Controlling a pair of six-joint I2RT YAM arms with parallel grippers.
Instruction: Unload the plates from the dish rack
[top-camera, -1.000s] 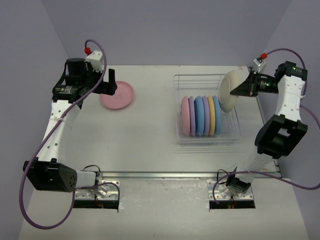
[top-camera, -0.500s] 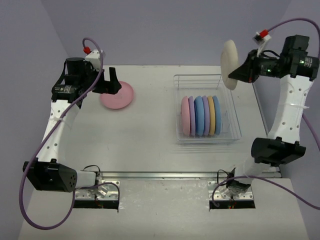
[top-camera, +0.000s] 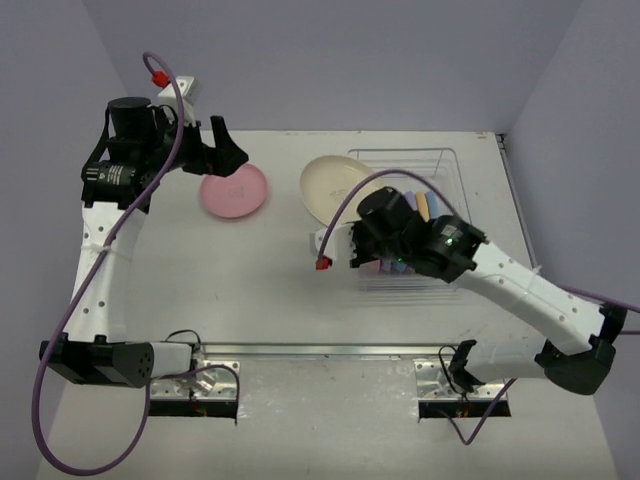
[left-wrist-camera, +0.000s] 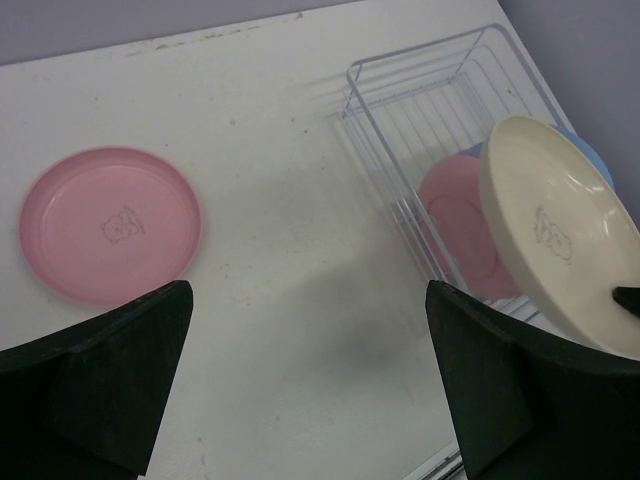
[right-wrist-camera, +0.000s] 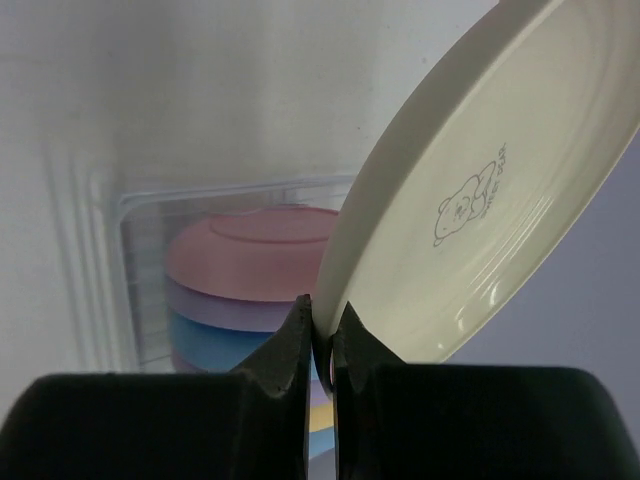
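Holding cream plate (top-camera: 335, 188) just left of dish rack (top-camera: 400, 155).
Pinched at rim by right jaws for edge-on lift-out; left jaws wide open.

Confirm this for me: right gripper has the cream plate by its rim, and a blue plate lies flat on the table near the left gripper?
One slip: that is a pink plate, not blue, lying flat on the table near the left gripper, as the left wrist view shows. The right gripper does hold the cream plate by its rim.
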